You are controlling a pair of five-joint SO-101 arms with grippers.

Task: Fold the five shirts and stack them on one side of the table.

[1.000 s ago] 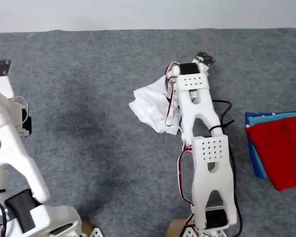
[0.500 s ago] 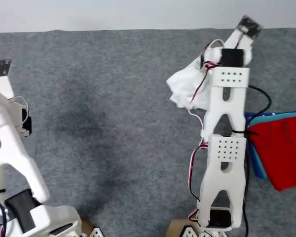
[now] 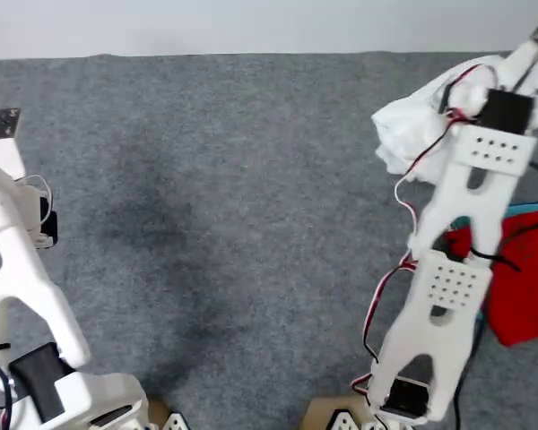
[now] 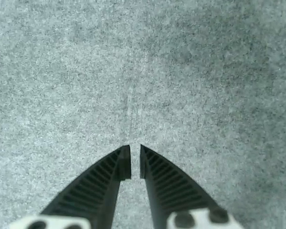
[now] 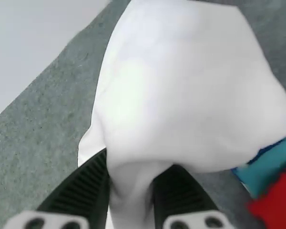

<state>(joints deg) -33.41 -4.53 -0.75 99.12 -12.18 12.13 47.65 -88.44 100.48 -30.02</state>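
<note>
The right gripper (image 5: 133, 164), clamped on a bunched part of the white shirt (image 3: 411, 133), has been swung from the table's middle toward its far right corner, so the shirt is now held in the air near the stack (image 3: 520, 300) of red and blue shirts. Delivery to the stack is judged to be under way, though the shirt is seen crumpled rather than folded. The left gripper (image 4: 131, 162) is held over the grey mat (image 4: 190, 71), jaws almost together, empty.

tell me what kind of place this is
Likely a robotics lab bench: a grey cloth-covered table, the right gripper shut on a white shirt, and folded red and blue shirts stacked nearby.
</note>
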